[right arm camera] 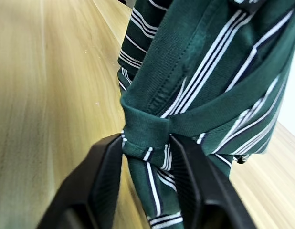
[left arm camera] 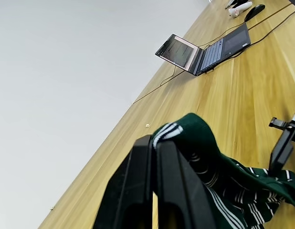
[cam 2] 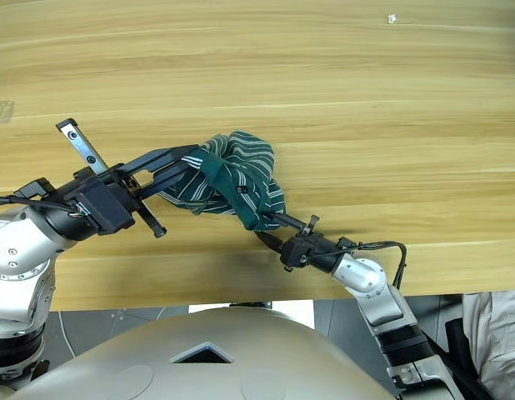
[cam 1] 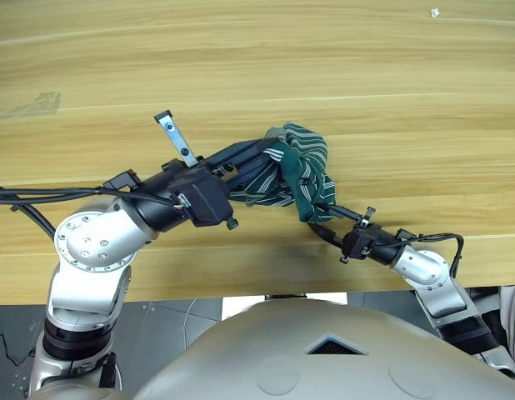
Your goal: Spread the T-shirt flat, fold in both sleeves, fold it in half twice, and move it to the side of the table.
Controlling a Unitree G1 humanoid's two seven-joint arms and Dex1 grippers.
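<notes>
Dark green white-striped cloth T-shirt (cam 1: 295, 171), bunched in the middle of the frame, over the light wooden tabletop (cam 1: 324, 50). Left hand (cam 1: 262, 154) and right hand (cam 1: 317, 218) both pinched tight on it. Could slip out or tear if tugged too hard.

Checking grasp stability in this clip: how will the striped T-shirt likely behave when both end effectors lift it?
Probably floppy: the T-shirt bunches in soft folds between the left end effector and right end effector. Likely light, since small pinches hold it. Slipping seems unlikely: hem wedged between ribbed fingers.
</notes>
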